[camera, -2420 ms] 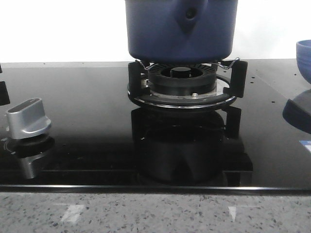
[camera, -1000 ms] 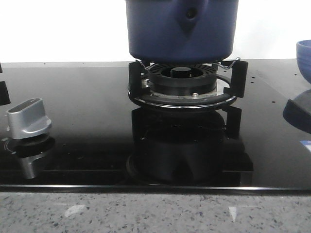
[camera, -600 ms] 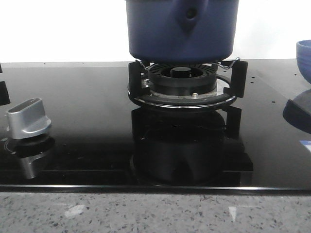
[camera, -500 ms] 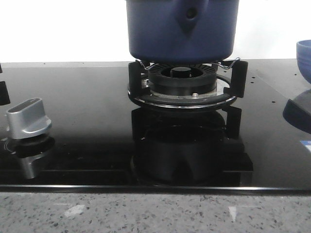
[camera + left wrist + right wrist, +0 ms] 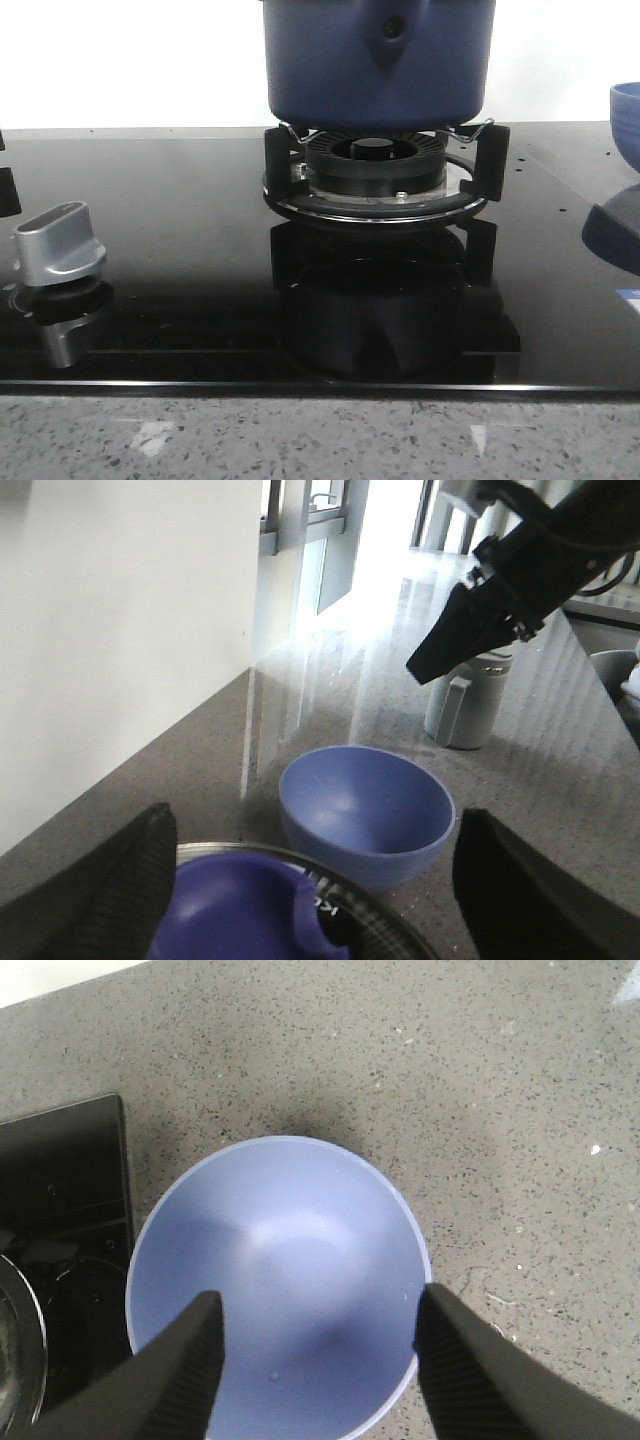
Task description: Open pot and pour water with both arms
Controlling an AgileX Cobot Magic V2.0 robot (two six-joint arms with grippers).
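Note:
The dark navy pot [image 5: 378, 62] stands on the gas burner [image 5: 375, 170]; its top is cut off in the front view. In the left wrist view its glass lid [image 5: 400, 932] with a blue knob [image 5: 235, 910] lies just below my left gripper [image 5: 315, 875]. That gripper is open, with the knob between its fingers [image 5: 115, 895] and nearer one of them, not clamped. My right gripper [image 5: 320, 1305] is open and empty, hanging over the light blue bowl [image 5: 275, 1280]. It also shows in the left wrist view [image 5: 465, 630], above and beyond the bowl [image 5: 365, 805].
The black glass hob [image 5: 180, 230] has a silver knob [image 5: 58, 243] at the left. The bowl [image 5: 626, 110] sits on the speckled counter [image 5: 400, 1070] just right of the hob. A grey jug [image 5: 468, 700] stands beyond the bowl. A white wall [image 5: 110, 620] runs along the back.
The pot has shifted very slightly to the right on the burner. Nothing else in the front view has moved.

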